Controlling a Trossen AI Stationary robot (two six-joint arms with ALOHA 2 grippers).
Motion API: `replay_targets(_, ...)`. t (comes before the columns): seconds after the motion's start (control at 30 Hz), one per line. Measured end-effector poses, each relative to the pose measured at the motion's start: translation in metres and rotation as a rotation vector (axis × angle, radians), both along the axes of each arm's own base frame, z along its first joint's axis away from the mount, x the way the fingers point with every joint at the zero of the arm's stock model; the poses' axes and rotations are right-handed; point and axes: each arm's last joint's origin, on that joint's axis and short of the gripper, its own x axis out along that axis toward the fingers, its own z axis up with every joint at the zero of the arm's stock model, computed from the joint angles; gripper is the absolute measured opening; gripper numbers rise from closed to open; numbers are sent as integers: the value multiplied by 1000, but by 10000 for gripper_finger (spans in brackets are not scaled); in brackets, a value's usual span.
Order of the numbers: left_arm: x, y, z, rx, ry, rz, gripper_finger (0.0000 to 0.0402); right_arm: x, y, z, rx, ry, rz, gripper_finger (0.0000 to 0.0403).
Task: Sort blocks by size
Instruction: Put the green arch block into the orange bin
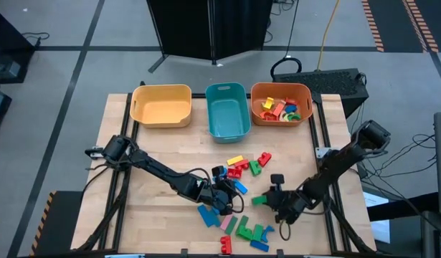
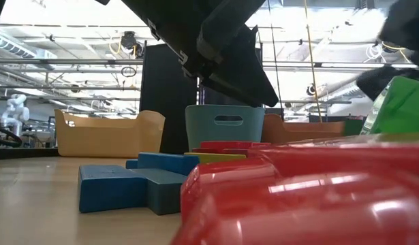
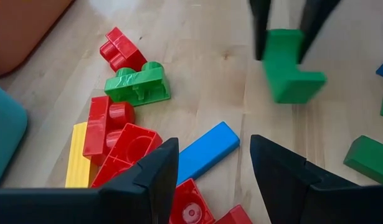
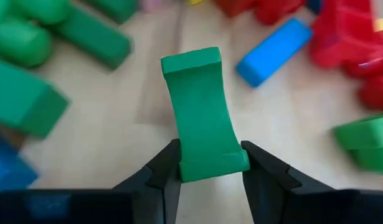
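Loose blocks in red, green, blue, yellow and pink lie on the wooden table (image 1: 163, 154), in a cluster (image 1: 242, 168) and a near group (image 1: 245, 231). My right gripper (image 1: 275, 199) is shut on a green block (image 1: 259, 200), also seen in the right wrist view (image 4: 200, 112). My left gripper (image 1: 224, 190) is open and well above the cluster. Its fingers are well above a blue bar (image 3: 207, 152) without touching it, beside red bricks (image 3: 116, 137). My right gripper pinches one end of the green block (image 4: 207, 163) between its two fingers. The fingers come slanting down from the table's right side, and the block reaches out beyond the fingertips. Its free end (image 3: 297, 87) is close over the table; whether it touches, I cannot tell.
Three bins stand in a row at the far edge: a yellow one (image 1: 161, 105), a teal one (image 1: 227, 109), and an orange one (image 1: 280, 102) holding several small blocks. The two grippers are close together near the table's middle. Bare wood lies at the near left.
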Motion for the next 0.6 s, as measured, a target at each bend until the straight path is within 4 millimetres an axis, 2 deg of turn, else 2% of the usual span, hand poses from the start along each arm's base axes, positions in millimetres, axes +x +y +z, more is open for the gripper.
replay_targets(0.3, 0, 0, 0, 2, 4, 0, 192, 9, -40, 21, -133, 9, -39, 128)
replay_targets(0.6, -1, 0, -1, 20, 12, -14, 192, 9, -87, 55, -221, -46, -140, 131)
